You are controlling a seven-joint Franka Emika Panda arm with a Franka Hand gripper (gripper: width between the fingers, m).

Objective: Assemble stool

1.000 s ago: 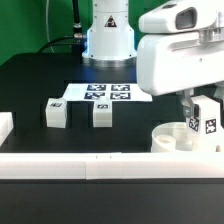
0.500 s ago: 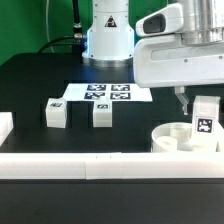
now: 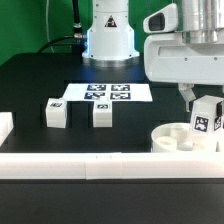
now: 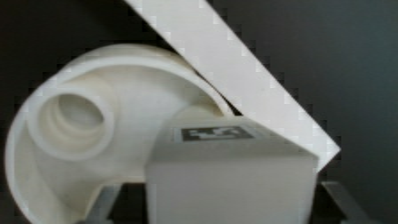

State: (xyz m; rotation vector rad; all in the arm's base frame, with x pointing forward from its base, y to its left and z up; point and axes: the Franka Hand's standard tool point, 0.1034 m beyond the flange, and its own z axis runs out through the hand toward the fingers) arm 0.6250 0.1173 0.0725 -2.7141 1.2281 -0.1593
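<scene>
The round white seat disc [image 3: 172, 139] lies at the exterior view's right, against the front rail. My gripper [image 3: 204, 106] is shut on a white block leg [image 3: 207, 120] with a black-and-white tag, held slightly tilted just over the disc's right side. In the wrist view the leg [image 4: 222, 175] fills the space between the dark fingers [image 4: 121, 202]. Its tag [image 4: 219, 133] faces the camera, and the seat disc [image 4: 107, 90] with a round socket [image 4: 75, 115] lies beyond it. Two loose legs [image 3: 56, 111] [image 3: 102, 114] stand on the black table at the exterior view's left.
The marker board [image 3: 107, 93] lies flat behind the loose legs, in front of the arm's base [image 3: 108, 35]. A long white rail [image 3: 90, 165] runs along the front edge, and the rail [image 4: 240, 70] crosses the wrist view diagonally. Another white piece [image 3: 4, 126] sits at the far left.
The wrist has turned and shifted slightly over the seat disc with the leg in its grip, so the leg's tag now faces differently. The loose legs have not moved.
</scene>
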